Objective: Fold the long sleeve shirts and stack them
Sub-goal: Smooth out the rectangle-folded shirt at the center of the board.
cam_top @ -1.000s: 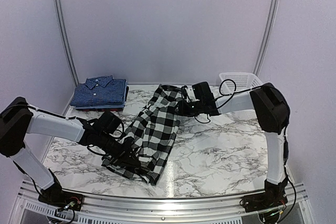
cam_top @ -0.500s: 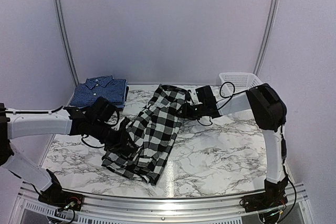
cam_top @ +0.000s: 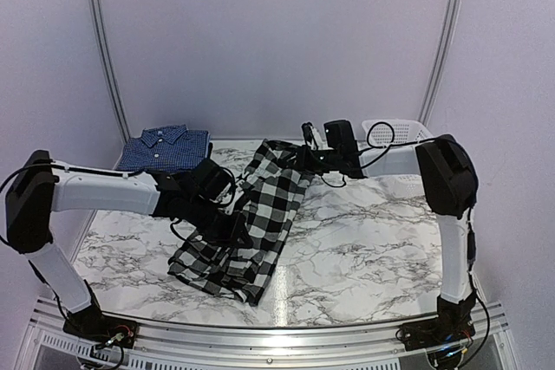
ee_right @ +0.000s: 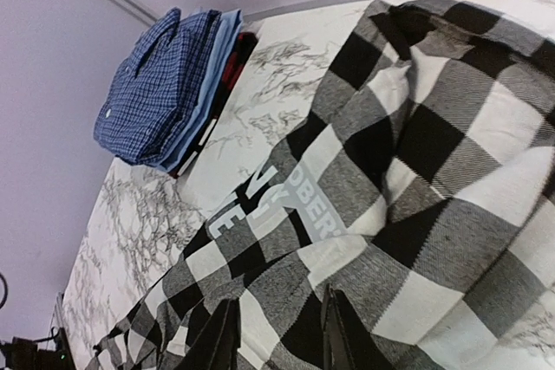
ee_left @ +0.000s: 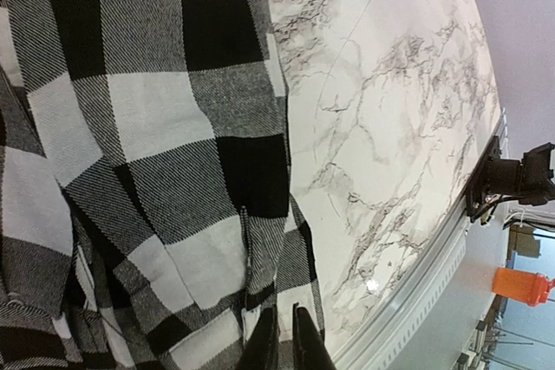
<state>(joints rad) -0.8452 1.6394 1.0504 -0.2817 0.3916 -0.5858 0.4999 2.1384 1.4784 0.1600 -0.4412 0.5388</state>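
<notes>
On the marble table (cam_top: pixel 364 240), the black-and-white checked shirt (cam_top: pixel 260 214) lies beneath the nearly closed left gripper (ee_left: pixel 279 340) and the right gripper (ee_right: pixel 277 335).

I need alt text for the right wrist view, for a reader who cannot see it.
A black-and-white checked shirt with white lettering lies rumpled on a marble table, filling most of the view. The right gripper shows at the bottom edge, and a stack of folded blue shirts sits behind.

White marble-veined table (cam_top: pixel 373 240) underneath; white plastic mesh basket (cam_top: pixel 401 133) at far right corner, against pale wall (cam_top: pixel 277 41). Orange container (ee_left: pixel 520 286) off the table's edge, left wrist view.
</notes>
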